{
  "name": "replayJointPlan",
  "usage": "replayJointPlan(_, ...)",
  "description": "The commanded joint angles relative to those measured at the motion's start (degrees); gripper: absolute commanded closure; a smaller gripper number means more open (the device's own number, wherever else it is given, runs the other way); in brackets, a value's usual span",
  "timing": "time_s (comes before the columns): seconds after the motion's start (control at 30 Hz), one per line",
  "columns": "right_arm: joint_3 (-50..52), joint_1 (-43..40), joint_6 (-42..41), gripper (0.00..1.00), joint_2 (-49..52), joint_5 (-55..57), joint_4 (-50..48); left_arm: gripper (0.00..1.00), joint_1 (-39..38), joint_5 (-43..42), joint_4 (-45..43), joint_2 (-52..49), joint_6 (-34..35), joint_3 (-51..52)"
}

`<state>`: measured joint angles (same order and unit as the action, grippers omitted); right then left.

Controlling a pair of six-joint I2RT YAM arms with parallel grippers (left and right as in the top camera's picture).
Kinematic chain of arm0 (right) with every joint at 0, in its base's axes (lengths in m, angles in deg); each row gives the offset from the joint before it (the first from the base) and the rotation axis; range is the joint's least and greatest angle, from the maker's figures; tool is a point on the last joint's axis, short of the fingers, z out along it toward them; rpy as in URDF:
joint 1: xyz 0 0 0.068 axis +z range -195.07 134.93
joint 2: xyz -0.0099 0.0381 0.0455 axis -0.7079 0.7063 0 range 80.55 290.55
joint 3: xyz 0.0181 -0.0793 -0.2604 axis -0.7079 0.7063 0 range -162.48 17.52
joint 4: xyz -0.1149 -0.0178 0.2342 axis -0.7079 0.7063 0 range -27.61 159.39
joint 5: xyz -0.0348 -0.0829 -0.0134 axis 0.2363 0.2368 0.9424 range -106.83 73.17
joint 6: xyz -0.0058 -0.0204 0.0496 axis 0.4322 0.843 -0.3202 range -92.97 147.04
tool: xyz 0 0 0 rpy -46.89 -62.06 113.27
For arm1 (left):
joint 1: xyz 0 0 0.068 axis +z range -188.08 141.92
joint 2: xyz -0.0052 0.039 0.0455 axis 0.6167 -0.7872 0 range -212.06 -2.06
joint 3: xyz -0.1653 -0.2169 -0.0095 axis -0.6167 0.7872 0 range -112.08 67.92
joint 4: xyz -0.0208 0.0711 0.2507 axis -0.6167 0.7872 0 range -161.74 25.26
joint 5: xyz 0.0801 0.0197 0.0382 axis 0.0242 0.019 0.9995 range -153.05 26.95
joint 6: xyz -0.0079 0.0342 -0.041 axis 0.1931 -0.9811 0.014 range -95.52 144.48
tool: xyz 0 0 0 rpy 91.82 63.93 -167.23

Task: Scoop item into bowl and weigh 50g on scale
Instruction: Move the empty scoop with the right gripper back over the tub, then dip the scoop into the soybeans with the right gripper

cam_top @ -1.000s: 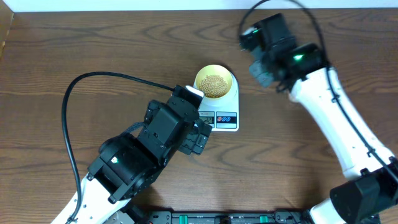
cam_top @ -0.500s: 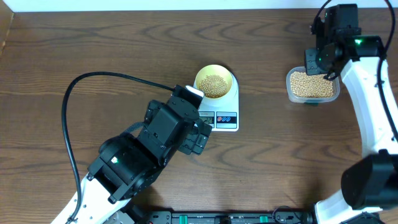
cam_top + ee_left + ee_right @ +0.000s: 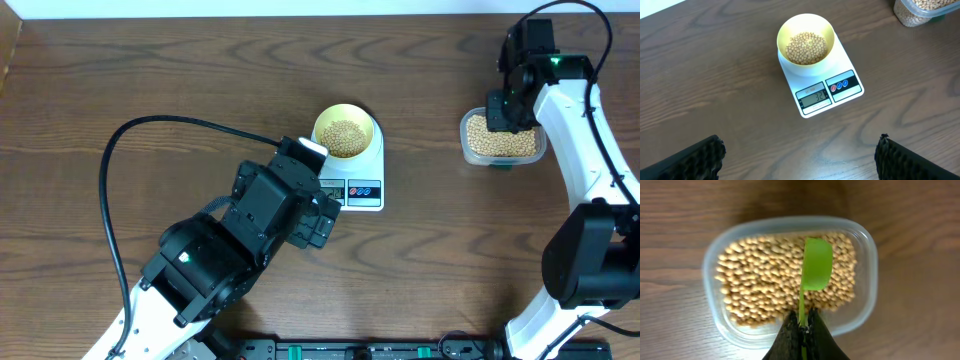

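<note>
Left gripper hangs over the near-left part of the table, jaws spread wide with nothing between them; under it I see only bare wood. Just to its right sits the scale, flat and white, with its display and red and blue buttons along the near edge. The digits are lit but too small for me to trust. The bowl stands on the far half of the scale with a layer of beans inside. Well apart to the right, the clear tub holds many more beans. Right gripper is over the tub, pinched tight on the handle of a green scoop. The cup sits over the beans; I cannot tell whether it touches them.
</note>
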<state>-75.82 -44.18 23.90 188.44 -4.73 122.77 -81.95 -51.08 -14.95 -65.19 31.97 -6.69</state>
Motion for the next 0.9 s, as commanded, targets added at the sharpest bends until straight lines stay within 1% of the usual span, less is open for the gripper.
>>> replayJointPlan(0.0,0.3,-0.9,-3.9,0.99,0.5,4.1,1.2,0.02,0.2,0.5,0.2,-0.1,0.1,-0.3)
replayJointPlan(0.2,0.9,-2.1,-5.7,0.99,1.0,4.2,2.4,0.02,0.2,0.5,0.2,-0.1,0.1,-0.3)
replayJointPlan(0.37,4.8,-2.6,-7.4,0.99,1.0,3.5,1.5,0.02,0.2,0.5,0.2,-0.1,0.1,-0.3)
replayJointPlan(0.53,8.6,-3.5,-7.3,0.99,1.0,-6.3,-0.4,0.02,0.2,0.5,0.2,-0.1,0.1,-0.3)
replayJointPlan(0.87,8.7,-5.5,-4.8,0.99,1.0,-20.4,-0.2,0.02,0.2,0.5,0.2,-0.1,0.1,-0.3)
